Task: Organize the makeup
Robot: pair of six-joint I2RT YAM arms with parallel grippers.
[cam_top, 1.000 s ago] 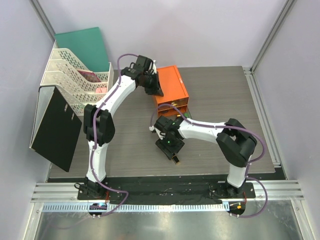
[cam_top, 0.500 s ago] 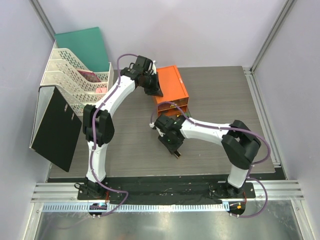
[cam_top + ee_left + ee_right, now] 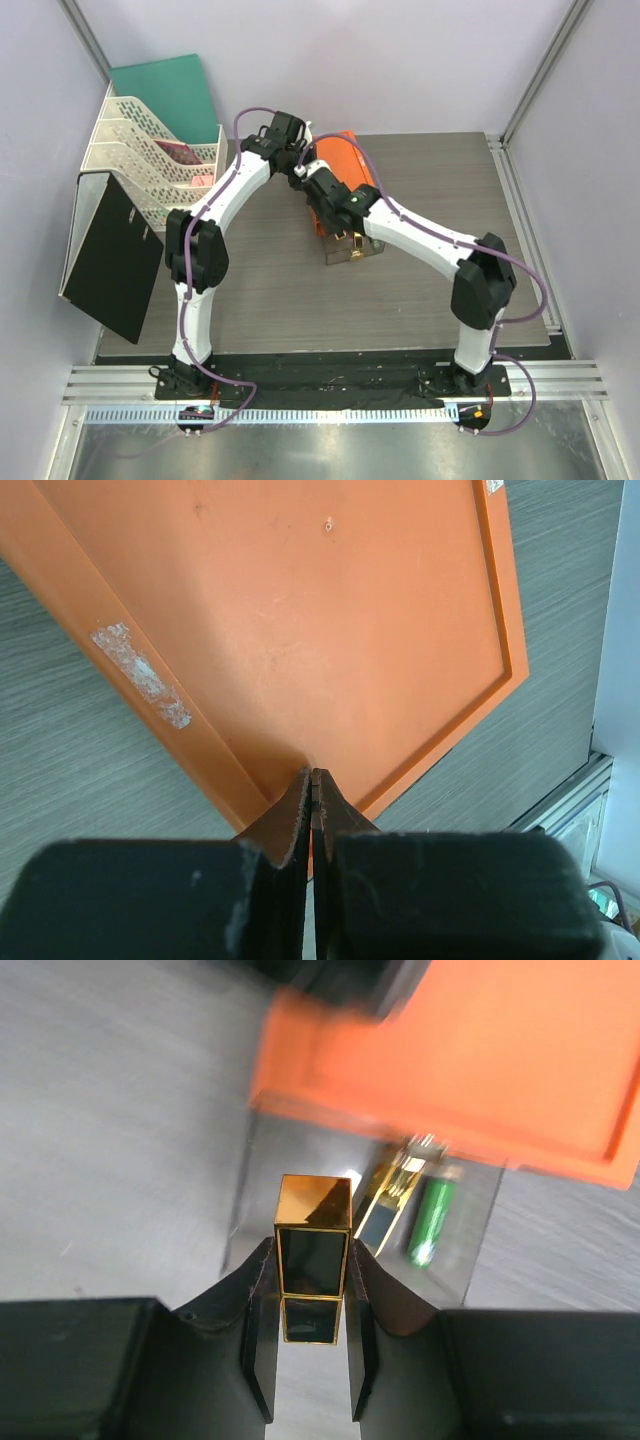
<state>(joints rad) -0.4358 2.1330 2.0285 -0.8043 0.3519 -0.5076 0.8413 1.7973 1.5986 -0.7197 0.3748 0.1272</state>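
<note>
While right gripper (image 3: 312, 1260) pinches one black-and-gold lipstick case (image 3: 313, 1228), open drawer (image 3: 290, 1150) holds one other case (image 3: 388, 1200), one green tube (image 3: 430, 1222); left gripper (image 3: 312, 780) fully closed, empty, against orange box (image 3: 300, 610).

Bright even light, soft shadows, right wrist background motion-blurred, glint on gold lipstick case (image 3: 313, 1203)

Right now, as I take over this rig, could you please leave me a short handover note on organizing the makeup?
Left end effector: shut, tips against the orange box top.
Right end effector: shut on a black-and-gold lipstick case, over the open drawer.
Done: green tube and another gold case lie in the drawer.
Left: drop the held case in; likely shut the drawer.
</note>
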